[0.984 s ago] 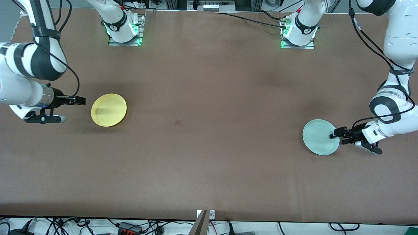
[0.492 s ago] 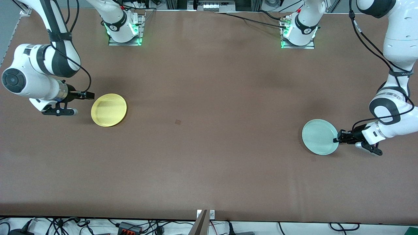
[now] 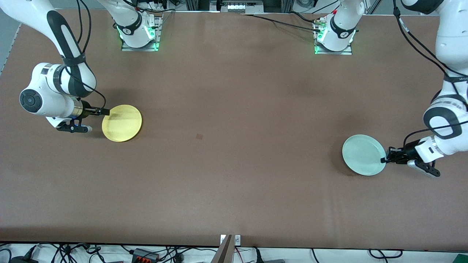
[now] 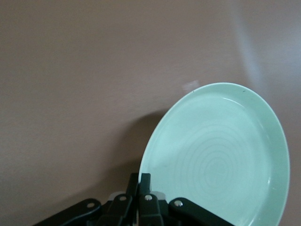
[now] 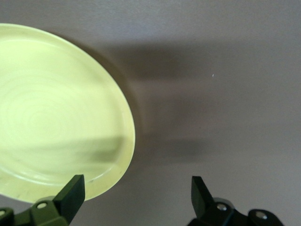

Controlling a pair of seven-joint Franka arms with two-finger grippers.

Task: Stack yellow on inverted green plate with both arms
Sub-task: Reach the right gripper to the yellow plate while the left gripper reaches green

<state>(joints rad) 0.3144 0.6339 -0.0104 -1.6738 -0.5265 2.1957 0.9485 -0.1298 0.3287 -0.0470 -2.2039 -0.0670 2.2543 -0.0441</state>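
Observation:
The yellow plate (image 3: 121, 123) lies flat on the table toward the right arm's end, hollow side up. My right gripper (image 3: 105, 111) is open and low at its rim. In the right wrist view (image 5: 136, 192) one finger (image 5: 73, 190) sits over the yellow plate's (image 5: 56, 113) edge and the other over bare table. The pale green plate (image 3: 363, 155) is toward the left arm's end. My left gripper (image 3: 383, 160) is shut on its rim. In the left wrist view (image 4: 140, 182) the green plate (image 4: 221, 160) stands tilted, hollow side showing, with a shadow under it.
The brown table (image 3: 234, 146) stretches wide between the two plates. A small dark mark (image 3: 199, 136) lies near its middle. The arm bases (image 3: 139, 33) stand along the table edge farthest from the front camera.
My right gripper has swung in to the yellow plate's rim. My left gripper has drawn back to the green plate's rim, and the plate has shifted slightly toward the left arm's end.

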